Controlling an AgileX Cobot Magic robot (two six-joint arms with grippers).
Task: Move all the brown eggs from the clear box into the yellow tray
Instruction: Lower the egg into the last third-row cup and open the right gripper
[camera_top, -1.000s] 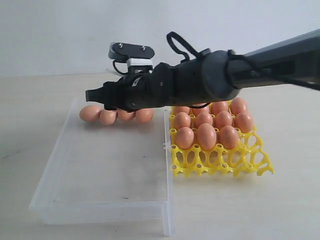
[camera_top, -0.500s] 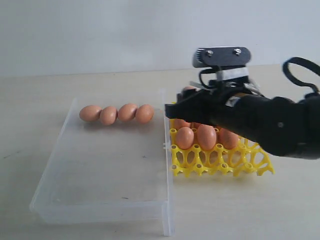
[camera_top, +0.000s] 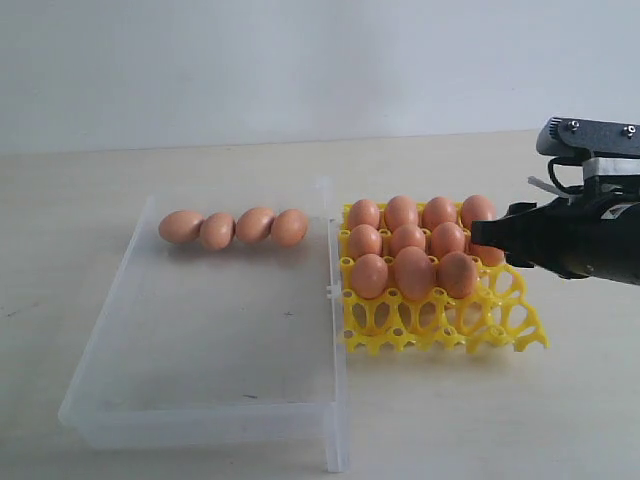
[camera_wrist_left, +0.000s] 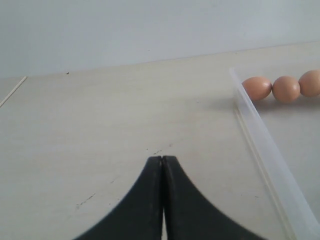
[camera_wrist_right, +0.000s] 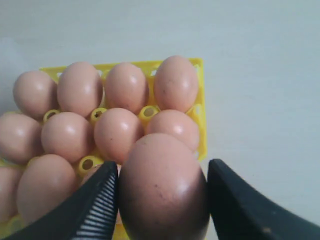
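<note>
Clear box (camera_top: 200, 425) on worktop, yellow tray (camera_top: 440, 332) just beside it, its front row bare. R pincer (camera_top: 485, 233) over tray's right edge, clamped on one brown egg (camera_wrist_right: 162, 190), so R arm is nearer; bare row lies in front of it. L pincer (camera_wrist_left: 162, 167) tips together, by box. 4 eggs (camera_top: 255, 226) sit in a row at box's far wall

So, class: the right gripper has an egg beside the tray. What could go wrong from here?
1. The right gripper holds an egg near the tray's outer edge; released off-centre, it could miss a cup and roll onto the table.
2. The seated eggs are tightly packed, so lowering might knock shell against shell.
3. The four eggs in the box lie close in a row, so grabbing one may roll its neighbours.
</note>
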